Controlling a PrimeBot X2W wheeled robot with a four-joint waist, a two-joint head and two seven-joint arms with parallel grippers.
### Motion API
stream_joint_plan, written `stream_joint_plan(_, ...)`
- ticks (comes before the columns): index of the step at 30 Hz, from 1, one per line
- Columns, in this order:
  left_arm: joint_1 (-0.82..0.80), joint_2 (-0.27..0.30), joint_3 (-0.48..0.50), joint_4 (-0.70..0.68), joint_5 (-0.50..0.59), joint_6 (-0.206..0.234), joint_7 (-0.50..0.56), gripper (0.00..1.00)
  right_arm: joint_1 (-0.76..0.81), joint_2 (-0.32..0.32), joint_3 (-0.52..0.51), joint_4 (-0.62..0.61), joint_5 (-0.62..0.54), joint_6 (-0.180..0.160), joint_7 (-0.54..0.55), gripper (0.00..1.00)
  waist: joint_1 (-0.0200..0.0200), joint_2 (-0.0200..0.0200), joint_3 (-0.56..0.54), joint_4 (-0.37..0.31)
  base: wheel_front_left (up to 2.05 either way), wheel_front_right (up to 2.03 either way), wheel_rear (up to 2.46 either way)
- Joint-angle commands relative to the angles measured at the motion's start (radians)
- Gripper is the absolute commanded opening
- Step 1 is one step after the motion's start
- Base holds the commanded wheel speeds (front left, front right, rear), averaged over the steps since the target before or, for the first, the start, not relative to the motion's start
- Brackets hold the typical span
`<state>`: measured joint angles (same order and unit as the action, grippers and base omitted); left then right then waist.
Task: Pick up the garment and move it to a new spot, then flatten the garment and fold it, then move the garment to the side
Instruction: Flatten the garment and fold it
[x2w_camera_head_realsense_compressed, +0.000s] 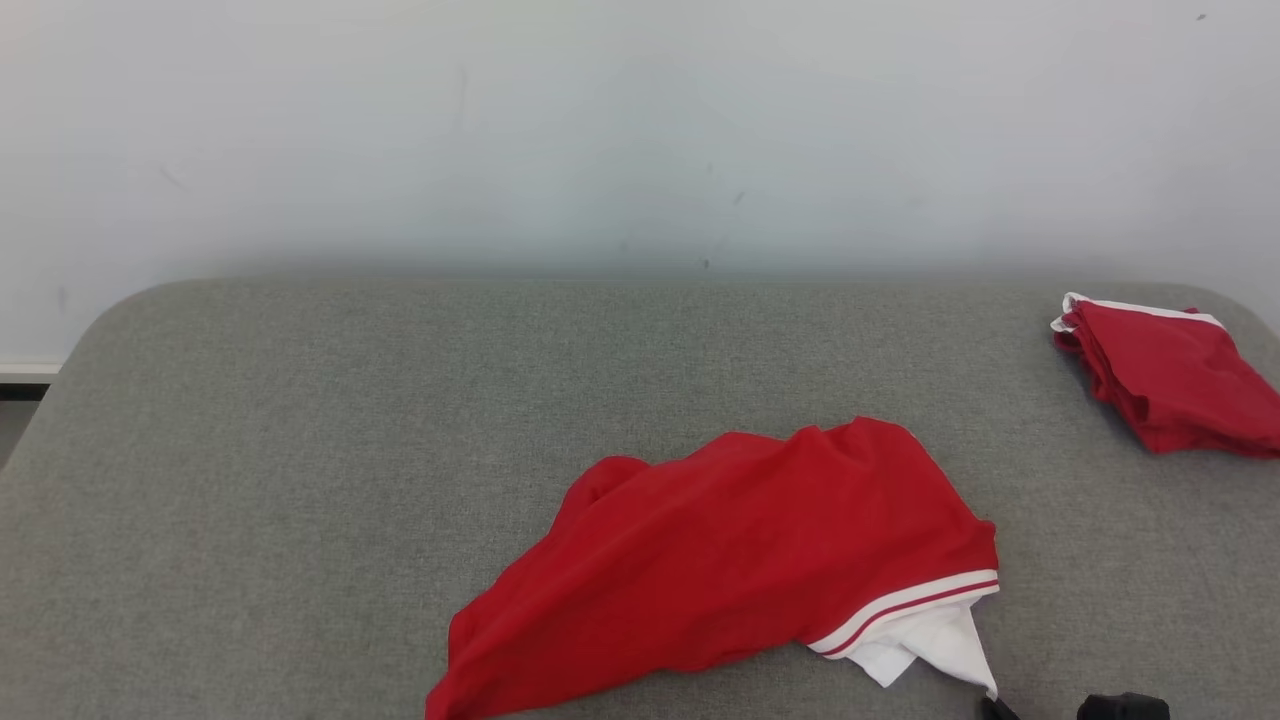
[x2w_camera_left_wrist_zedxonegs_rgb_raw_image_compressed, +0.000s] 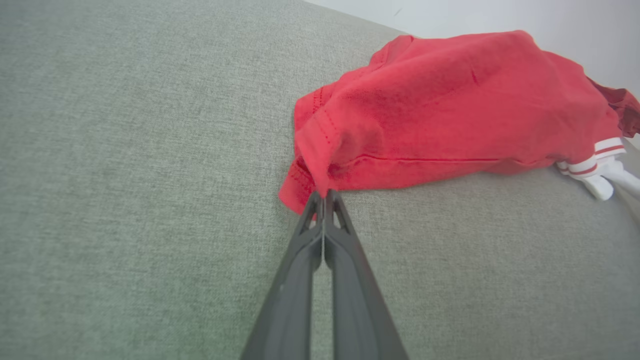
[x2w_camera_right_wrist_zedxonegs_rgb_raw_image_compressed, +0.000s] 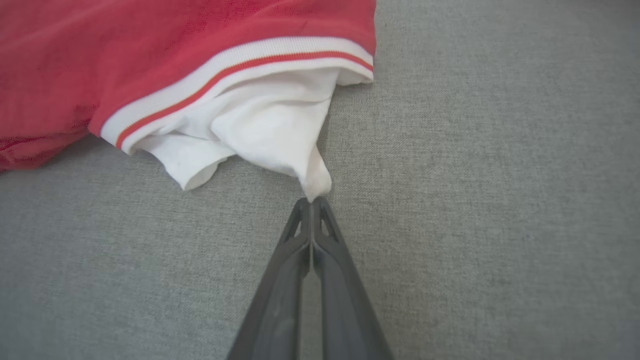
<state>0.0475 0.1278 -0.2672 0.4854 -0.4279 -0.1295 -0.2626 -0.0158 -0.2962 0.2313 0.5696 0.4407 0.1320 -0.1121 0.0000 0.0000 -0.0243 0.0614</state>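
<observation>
So, the crumpled red fabric garment (x2w_camera_head_realsense_compressed: 740, 560) with white, red-striped trim lies bunched on the near half of the grey fabric-covered bench (x2w_camera_head_realsense_compressed: 300, 450), a bit right of the middle in the head view. Its lower left end runs off the bottom of that picture.

The left gripper (x2w_camera_left_wrist_zedxonegs_rgb_raw_image_compressed: 324, 196) has its two dark fingers pressed together on a red hemmed corner of the garment (x2w_camera_left_wrist_zedxonegs_rgb_raw_image_compressed: 450, 110), low against the bench. How much cloth sits between them is hidden.

The right gripper (x2w_camera_right_wrist_zedxonegs_rgb_raw_image_compressed: 311, 202) is pinched closed on the tip of the white flap hanging out under the striped trim. In the head view the right gripper (x2w_camera_head_realsense_compressed: 1000, 709) is a dark sliver cut off by the bottom edge, and the dark lump beside it is too cropped to make out.

A folded red cloth with a white edge (x2w_camera_head_realsense_compressed: 1170, 375) sits at the bench's far right, partly out of frame and well apart from the garment.
</observation>
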Motion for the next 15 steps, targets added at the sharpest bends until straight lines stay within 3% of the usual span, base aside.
stream_joint_plan(1,0.016,0.005,0.004,-0.005,0.0,-0.001,-0.003,0.0,0.045,-0.024,0.008,-0.062,0.061,-0.002,0.05,0.0,0.0,0.0,-0.002,-0.005,0.0,0.0,0.0)
stream_joint_plan(6,0.022,0.014,0.012,-0.013,0.001,-0.001,-0.003,0.0,0.128,-0.077,-0.023,-0.209,0.16,-0.002,0.142,0.0,0.0,0.0,0.0,-0.013,0.0,0.0,0.0)
stream_joint_plan(11,0.02,0.02,0.025,-0.023,0.004,-0.001,-0.003,0.0,0.206,-0.081,-0.069,-0.357,0.261,-0.002,0.257,0.0,0.0,0.0,0.006,-0.023,0.0,0.0,0.0)
stream_joint_plan(14,0.02,0.021,0.024,-0.016,0.007,-0.001,-0.003,0.0,0.24,-0.086,-0.083,-0.399,0.244,-0.002,0.302,0.0,0.0,0.0,0.007,-0.025,0.0,0.0,0.0)
stream_joint_plan(15,0.019,0.02,0.022,-0.008,0.005,-0.001,-0.003,0.0,0.242,-0.089,-0.094,-0.409,0.218,-0.002,0.299,0.42,0.0,0.0,0.007,-0.025,0.0,0.0,0.0)
